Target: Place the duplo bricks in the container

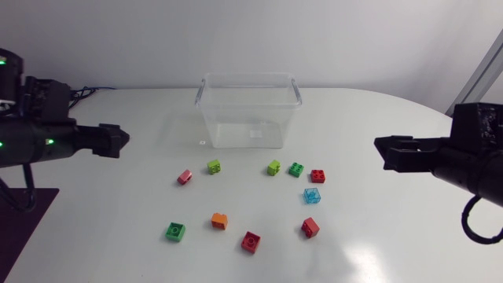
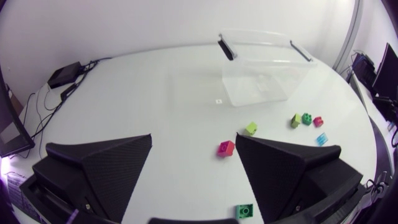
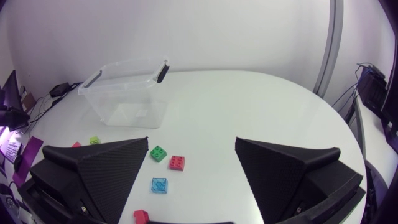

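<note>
Head view, starting at the left: why does the left gripper (image 1: 118,140) hang off to the side?
— It looks like a ready pose, I'd judge. Its fingers stand wide apart and hold nothing, well clear of the bricks. The right gripper (image 1: 387,152) mirrors it at the far side, fingers likewise apart and empty.
— And the bricks?
— Ten small studded blocks, loose on the white worktop (image 1: 118,236) in front of the container (image 1: 206,118); none shows inside it. From the left: green brick (image 1: 175,231), pink brick (image 1: 185,177), lime brick (image 1: 214,167), orange brick (image 1: 219,221), red brick (image 1: 251,241), second lime brick (image 1: 273,167), second green brick (image 1: 296,169), second red brick (image 1: 310,227), clear blue brick (image 1: 313,196), third red brick (image 1: 317,175).
— The container?
— Clear plastic, open-topped, upright behind them. The bricks lie apart, so each probably leaves room for fingers.
</note>
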